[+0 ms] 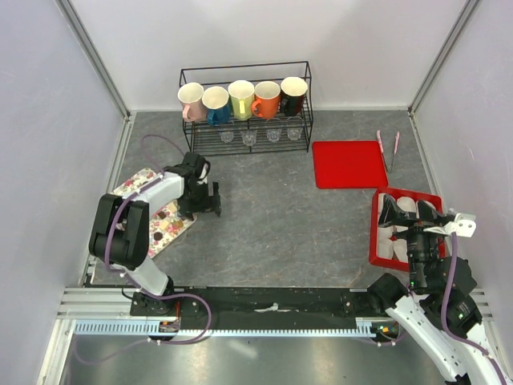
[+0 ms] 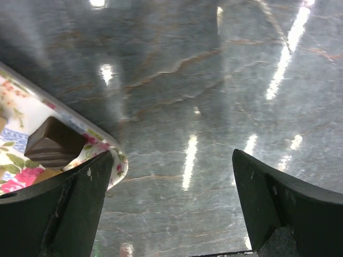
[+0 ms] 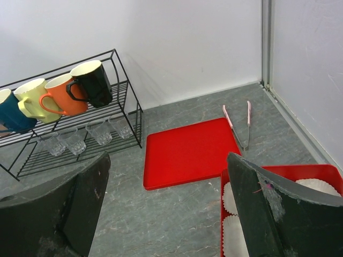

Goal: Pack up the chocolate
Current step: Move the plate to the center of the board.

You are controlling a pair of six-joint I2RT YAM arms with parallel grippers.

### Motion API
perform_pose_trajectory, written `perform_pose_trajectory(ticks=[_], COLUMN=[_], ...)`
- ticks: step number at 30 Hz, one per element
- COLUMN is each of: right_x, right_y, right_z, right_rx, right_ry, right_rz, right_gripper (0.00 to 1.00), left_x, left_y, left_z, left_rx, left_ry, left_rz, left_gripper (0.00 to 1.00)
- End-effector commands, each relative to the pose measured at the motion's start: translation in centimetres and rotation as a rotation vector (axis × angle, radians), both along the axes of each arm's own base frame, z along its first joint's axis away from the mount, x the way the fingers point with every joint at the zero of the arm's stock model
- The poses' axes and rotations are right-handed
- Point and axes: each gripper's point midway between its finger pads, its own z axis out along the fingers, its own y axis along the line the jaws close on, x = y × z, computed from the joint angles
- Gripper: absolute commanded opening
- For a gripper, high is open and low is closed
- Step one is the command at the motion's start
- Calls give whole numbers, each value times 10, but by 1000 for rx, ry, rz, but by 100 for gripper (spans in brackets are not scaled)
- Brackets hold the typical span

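my left claw (image 1: 205, 205) sits at the right edge of the floral tray (image 1: 136, 181) on the left side of the grey table (image 1: 280, 224). its 2 fingers (image 2: 59, 214) are spread wide with only bare tabletop between them, so it is open and carrying nothing. the chocolate (image 2: 53, 143) is on that tray: from the left wrist i see 1 dark brown piece lying near the tray's rim, just beside my left finger, and from above a few more dark pieces show on the tray beside the arm. my right claw (image 1: 407, 213) hovers over the red box (image 1: 374, 241) at the right side of the table, jaws also parted wide and empty. the box holds white paper cups (image 3: 234, 199). beyond it lie a flat red lid (image 3: 190, 152) and a pair of tongs (image 3: 238, 126), just beside each other. at the back stands a wire rack (image 1: 244, 132) with 5 mugs (image 1: 240, 98) on top and small glasses (image 1: 249, 137) below.
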Motion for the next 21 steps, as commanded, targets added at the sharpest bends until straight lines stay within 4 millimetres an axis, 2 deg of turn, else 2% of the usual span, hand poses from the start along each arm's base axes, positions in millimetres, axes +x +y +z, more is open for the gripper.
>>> perform_pose_trajectory(ticks=[1, 2, 4, 5, 6, 8, 9, 10, 12, 13, 17, 21], right_x=[-7, -8, -8, -8, -8, -8, -9, -9, -9, -9, -9, -8], right_y=[-5, -4, -4, -4, -5, -5, -5, -6, -6, -6, -7, -8], right_z=[15, 15, 15, 15, 16, 15, 15, 15, 14, 14, 14, 13], right_rx=[40, 40, 41, 41, 41, 41, 43, 40, 44, 43, 42, 36], right_ry=[-37, -37, -35, -35, -35, -32, -33, -30, -28, -28, -27, -22], right_rz=[5, 8, 8, 8, 8, 5, 7, 4, 3, 3, -2, -7], right_gripper=[98, 98, 98, 98, 98, 98, 98, 98, 99, 98, 98, 98], left_x=[7, 9, 15, 20, 23, 37, 40, 52, 58, 68, 93, 119], left_y=[-47, -67, -88, -105, -114, -137, -145, -157, -174, -188, -217, -233], left_z=[13, 19, 17, 24, 18, 27, 22, 32, 30, 39, 50, 51], left_rx=[-93, -131, -174, -209, -220, -261, -266, -292, -321, -349, -398, -402], left_ry=[-10, -21, -16, -31, -15, -51, -38, -77, -75, -113, -182, -230], left_rz=[-65, -104, -123, -147, -152, -164, -161, -169, -166, -180, -190, -204], left_gripper=[99, 99, 99, 99, 99, 99, 99, 99, 99, 99, 99, 99])
